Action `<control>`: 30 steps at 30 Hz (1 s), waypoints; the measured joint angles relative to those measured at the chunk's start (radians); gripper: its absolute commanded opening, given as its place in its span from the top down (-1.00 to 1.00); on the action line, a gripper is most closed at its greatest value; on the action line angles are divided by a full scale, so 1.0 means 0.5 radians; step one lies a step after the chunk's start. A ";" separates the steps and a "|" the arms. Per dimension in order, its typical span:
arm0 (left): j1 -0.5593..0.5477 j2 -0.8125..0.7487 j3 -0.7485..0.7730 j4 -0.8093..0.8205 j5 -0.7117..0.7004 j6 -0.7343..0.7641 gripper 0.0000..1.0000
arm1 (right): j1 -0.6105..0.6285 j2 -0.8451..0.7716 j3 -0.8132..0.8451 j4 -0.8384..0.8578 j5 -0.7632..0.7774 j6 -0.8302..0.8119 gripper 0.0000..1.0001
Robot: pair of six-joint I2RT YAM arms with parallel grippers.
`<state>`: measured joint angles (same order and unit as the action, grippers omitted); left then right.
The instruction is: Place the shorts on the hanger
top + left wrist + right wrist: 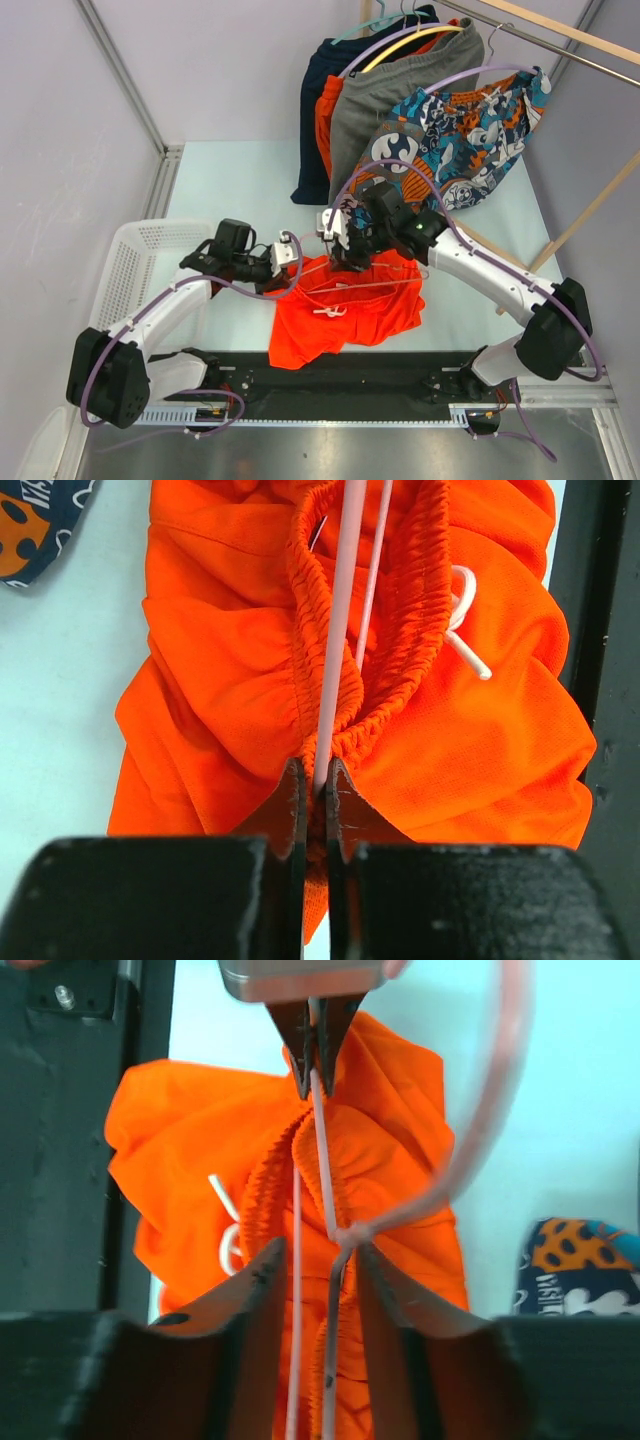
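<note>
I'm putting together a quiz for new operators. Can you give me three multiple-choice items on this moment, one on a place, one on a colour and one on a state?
1. Where does the thin pale pink wire hanger run?
A. Through the waistband of the bright orange-red fabric shorts
B. Along the wooden rail
C. Inside the white basket

2. What colour is the shorts' drawstring?
A. Black
B. White
C. Blue

3. How does the left pincer stand?
A. Wide open above the table
B. Shut on the patterned shorts
C. Shut on the hanger's wire

Answers:
1 A: the left wrist view shows the wire passing between the gathered waistband edges.
2 B: the cord lies white on the orange fabric.
3 C: its fingers meet on the pink wire.
</note>
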<state>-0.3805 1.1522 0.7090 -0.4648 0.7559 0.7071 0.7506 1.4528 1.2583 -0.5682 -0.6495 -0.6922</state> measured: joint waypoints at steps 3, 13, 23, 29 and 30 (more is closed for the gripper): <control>0.006 0.002 0.000 -0.002 -0.005 0.001 1.00 | -0.042 -0.044 -0.002 -0.003 0.004 0.105 -0.59; 0.018 -0.163 -0.069 -0.115 0.038 0.301 1.00 | -0.823 -0.327 -0.003 -0.231 -0.012 0.454 -0.53; 0.014 -0.167 -0.090 -0.153 0.058 0.474 1.00 | -0.549 -0.118 -0.229 -0.460 0.135 0.334 -0.37; 0.010 -0.192 -0.095 -0.166 0.048 0.474 1.00 | -0.381 0.008 -0.330 -0.422 0.304 0.210 -0.27; 0.010 -0.211 -0.102 -0.166 0.044 0.472 0.99 | -0.378 0.027 -0.333 -0.407 0.328 0.195 -0.24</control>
<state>-0.3756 1.0470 0.6579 -0.5480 0.7780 0.9432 0.5613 1.4666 1.0920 -0.7715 -0.4854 -0.5945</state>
